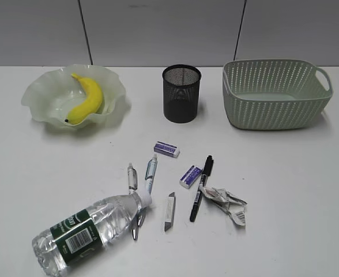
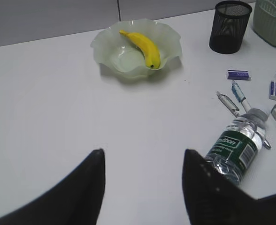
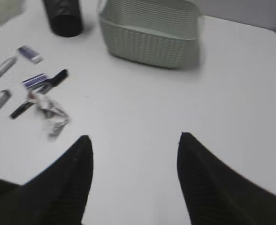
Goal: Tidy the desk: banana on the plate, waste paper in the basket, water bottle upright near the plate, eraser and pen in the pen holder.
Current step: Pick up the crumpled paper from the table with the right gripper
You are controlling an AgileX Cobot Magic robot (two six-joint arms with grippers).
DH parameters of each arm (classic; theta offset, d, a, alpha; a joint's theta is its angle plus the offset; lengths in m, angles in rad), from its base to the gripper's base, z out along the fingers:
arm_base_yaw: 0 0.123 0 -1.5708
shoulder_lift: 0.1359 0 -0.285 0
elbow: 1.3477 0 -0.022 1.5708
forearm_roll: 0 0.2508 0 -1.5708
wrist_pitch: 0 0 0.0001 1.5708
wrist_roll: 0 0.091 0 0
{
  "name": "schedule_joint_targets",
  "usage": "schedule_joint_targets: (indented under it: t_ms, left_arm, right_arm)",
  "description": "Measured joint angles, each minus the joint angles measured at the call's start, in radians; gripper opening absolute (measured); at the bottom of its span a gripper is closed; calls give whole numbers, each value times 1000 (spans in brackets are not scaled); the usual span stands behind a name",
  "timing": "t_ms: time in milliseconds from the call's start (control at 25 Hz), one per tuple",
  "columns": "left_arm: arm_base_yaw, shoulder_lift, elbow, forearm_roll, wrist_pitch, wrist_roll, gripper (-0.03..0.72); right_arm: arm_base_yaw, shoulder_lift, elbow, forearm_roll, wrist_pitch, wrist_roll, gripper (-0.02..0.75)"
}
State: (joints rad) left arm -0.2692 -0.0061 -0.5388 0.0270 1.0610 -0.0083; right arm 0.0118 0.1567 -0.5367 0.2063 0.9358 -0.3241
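The yellow banana [image 1: 87, 98] lies in the wavy pale green plate [image 1: 42, 92] at the back left. On its side at the front left lies the water bottle [image 1: 89, 231], cap toward the middle. The crumpled waste paper [image 1: 230, 202] rests beside a black pen [image 1: 202, 186], with two erasers [image 1: 166, 149] [image 1: 189, 176] nearby. The black mesh pen holder [image 1: 181, 92] and the green basket [image 1: 276, 94] stand at the back. Neither arm shows in the exterior view. My left gripper [image 2: 144, 152] is open over bare desk left of the bottle [image 2: 236, 149]. The right gripper [image 3: 134, 137] is open over bare desk.
Two clear pens [image 1: 150, 173] [image 1: 131, 176] and a small grey bar [image 1: 169, 210] lie by the bottle's cap. A grey panelled wall runs behind the white desk [image 1: 308, 190].
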Motion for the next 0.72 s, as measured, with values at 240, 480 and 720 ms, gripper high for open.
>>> schedule_joint_targets:
  t_ms: [240, 480, 720]
  left_arm:
    - [0, 0, 1, 0, 0, 0, 395]
    - [0, 0, 1, 0, 0, 0, 395]
    - [0, 0, 1, 0, 0, 0, 395]
  right_arm:
    - [36, 336, -31, 297, -53, -336, 456]
    - [168, 730, -178, 267, -63, -417, 456]
    - [343, 1086, -339, 127, -65, -333, 456]
